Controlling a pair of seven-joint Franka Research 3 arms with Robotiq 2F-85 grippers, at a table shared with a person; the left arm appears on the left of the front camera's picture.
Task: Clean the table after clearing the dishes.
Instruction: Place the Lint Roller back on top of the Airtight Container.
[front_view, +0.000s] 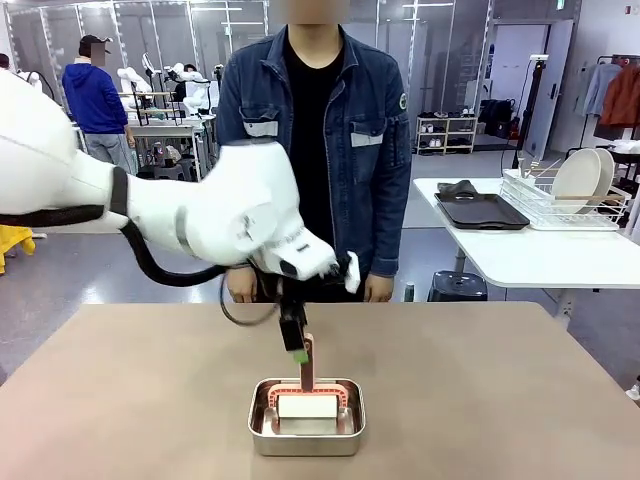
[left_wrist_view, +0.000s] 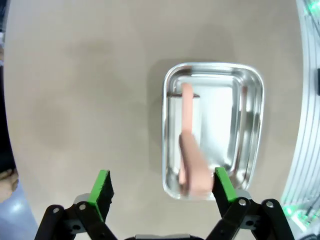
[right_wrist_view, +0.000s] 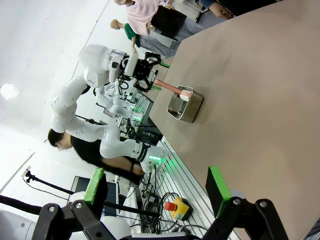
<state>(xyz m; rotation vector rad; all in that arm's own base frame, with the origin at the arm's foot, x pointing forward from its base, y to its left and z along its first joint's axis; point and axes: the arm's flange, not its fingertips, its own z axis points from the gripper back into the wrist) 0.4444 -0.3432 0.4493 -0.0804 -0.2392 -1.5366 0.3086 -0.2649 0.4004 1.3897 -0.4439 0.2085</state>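
The smooth brown-taupe table (front_view: 480, 380) carries just a small shiny steel pan (front_view: 306, 417) near the robot's edge, with a pink-handled white roller (front_view: 307, 395) leaning inside it. The left gripper (left_wrist_view: 162, 190) hangs right over the handle, jaws spread and holding nothing. The right gripper (right_wrist_view: 156, 187) sits off to the side, also wide open.

The white left arm enters from the left edge of the front frame and bends down at centre, its black, green-padded left end effector (front_view: 296, 343) pointing downward, jaws spread wide and empty. The right end effector (right_wrist_view: 157, 187), at the bottom of its wrist frame, likewise gapes empty.
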